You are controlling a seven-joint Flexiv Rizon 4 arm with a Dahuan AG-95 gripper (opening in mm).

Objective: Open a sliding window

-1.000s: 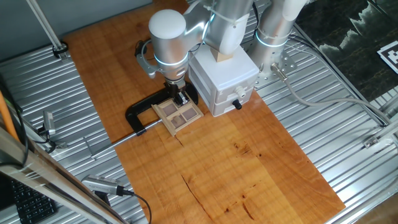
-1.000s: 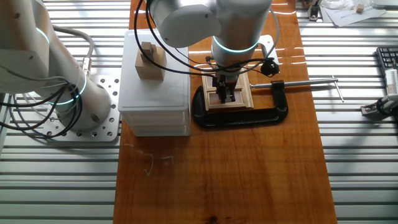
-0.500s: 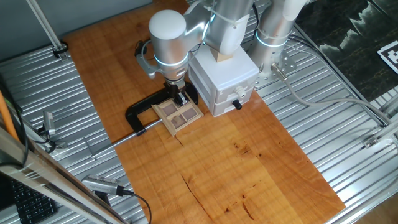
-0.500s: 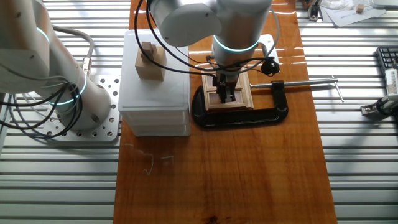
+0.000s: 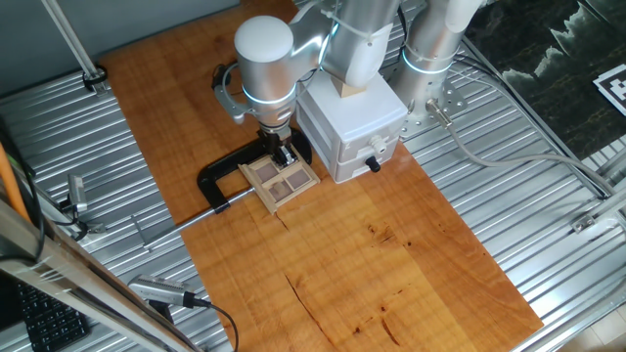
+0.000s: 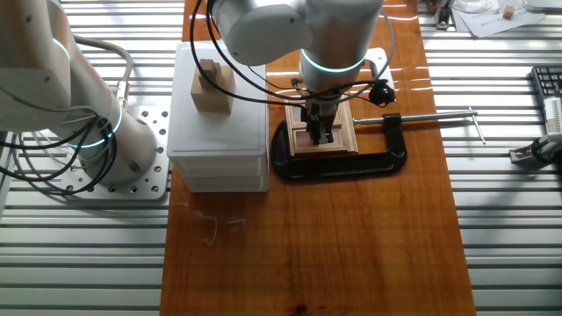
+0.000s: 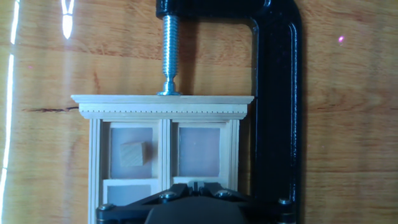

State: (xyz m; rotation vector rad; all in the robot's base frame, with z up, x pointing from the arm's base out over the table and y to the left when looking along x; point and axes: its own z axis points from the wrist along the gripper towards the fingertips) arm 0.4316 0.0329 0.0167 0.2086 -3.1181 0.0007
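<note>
The gripper (image 6: 321,133) is set down on the sliding window (image 7: 163,155), jaw state indiscernible, and the sash is judged not yet slid open.

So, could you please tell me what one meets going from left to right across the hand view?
Bare wooden tabletop → sliding window, with a small wooden cube on its left pane → black C-clamp → tabletop again.
</note>
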